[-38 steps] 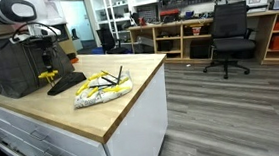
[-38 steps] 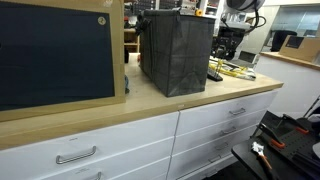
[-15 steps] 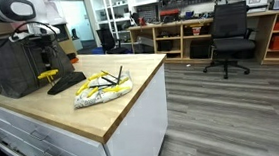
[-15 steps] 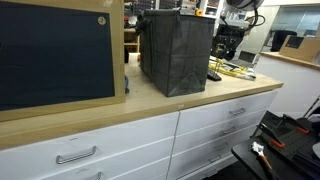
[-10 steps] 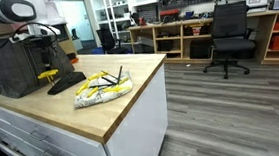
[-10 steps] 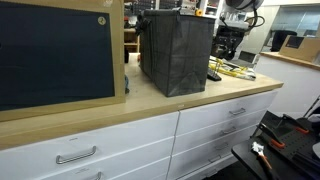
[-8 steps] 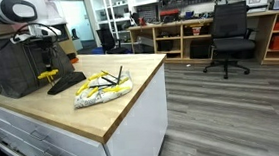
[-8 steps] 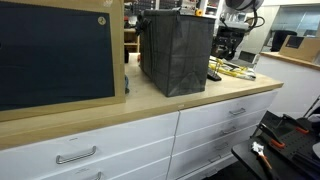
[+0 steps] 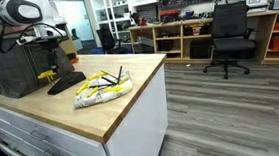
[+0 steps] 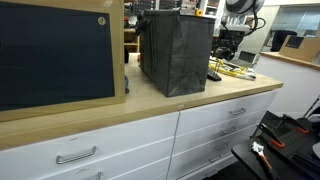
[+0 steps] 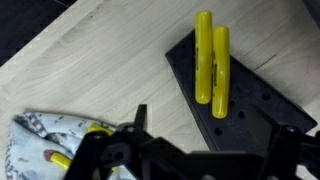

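A workshop with grey plank flooring, wooden shelves (image 9: 176, 35) and a black office chair (image 9: 229, 36) lies behind a long wooden counter (image 9: 132, 104) set over white drawers (image 10: 205, 125). On the counter, a tall dark bin (image 10: 175, 50) stands next to a framed dark panel (image 10: 55, 50). Just beyond the bin lies a flat black plate (image 11: 245, 115) dotted with small holes. Two yellow T-handle hex keys stand upright side by side in its holes, toward the plate's far end in the wrist view. The gripper (image 11: 212, 138) hangs above the plate's near end, so the keys stand ahead of it and below it, clear of both fingers. Its jaws stand apart with nothing between them. In an exterior view the plate (image 9: 68, 82) rests around the middle of the counter's depth, close against the bin, with the yellow showing at the end under the arm. A crumpled patterned cloth (image 11: 35, 145) lies beside the plate, apart from it and nearer the counter's free end, roughly midway between the front and back edges
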Robot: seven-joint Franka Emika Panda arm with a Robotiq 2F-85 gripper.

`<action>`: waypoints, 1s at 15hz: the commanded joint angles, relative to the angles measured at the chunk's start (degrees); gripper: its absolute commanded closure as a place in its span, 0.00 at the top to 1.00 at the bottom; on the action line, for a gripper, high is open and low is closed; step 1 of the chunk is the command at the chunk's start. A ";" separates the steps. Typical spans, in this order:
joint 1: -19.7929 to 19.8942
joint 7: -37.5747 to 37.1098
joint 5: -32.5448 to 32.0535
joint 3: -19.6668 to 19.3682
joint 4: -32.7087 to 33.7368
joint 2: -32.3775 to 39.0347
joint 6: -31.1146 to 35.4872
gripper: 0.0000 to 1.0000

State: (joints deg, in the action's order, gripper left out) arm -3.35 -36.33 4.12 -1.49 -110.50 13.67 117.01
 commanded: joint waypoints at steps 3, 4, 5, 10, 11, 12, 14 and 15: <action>-0.31 0.03 -1.92 -0.12 2.67 1.64 -0.52 0.90; -0.38 0.05 -2.02 -0.09 2.80 1.86 -0.49 0.95; -0.47 0.00 -2.18 -0.08 2.95 2.14 -0.37 0.99; -0.96 0.00 -2.02 0.22 3.33 3.41 0.22 0.57; -1.08 0.03 -2.00 0.27 3.36 3.58 0.26 0.50; -1.24 0.05 -2.09 0.28 3.37 3.69 0.25 0.41; -1.47 0.26 -2.08 0.31 3.28 3.55 0.31 0.26; -1.53 0.43 -2.11 0.34 3.20 3.27 0.33 0.19</action>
State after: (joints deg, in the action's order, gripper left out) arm -4.48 -36.32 2.48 -1.18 -108.47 16.73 117.09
